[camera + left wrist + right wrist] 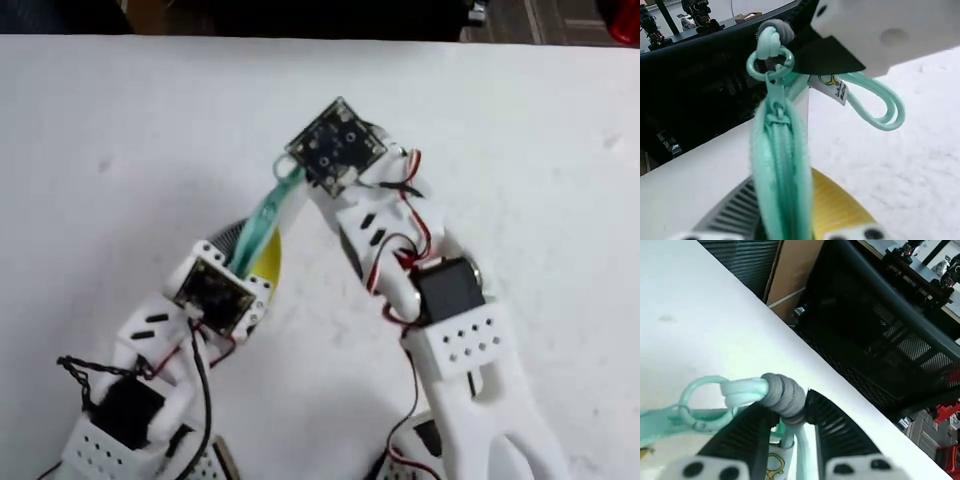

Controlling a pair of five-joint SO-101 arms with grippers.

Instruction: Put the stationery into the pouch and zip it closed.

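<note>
Item: mint-green pouch (262,225), stretching between the two grippers over the white table (120,150). Left gripper (238,262): jaws clamping the pouch's near end. Right gripper (787,407): black fingers pinching together on the grey-wrapped zip cord (785,400), just beside the ring (700,395) of the zip pull

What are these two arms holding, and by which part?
Both hold the pouch: the left gripper clamps its body, while the right gripper has its jaws pinching the grey-wrapped pull cord.
</note>
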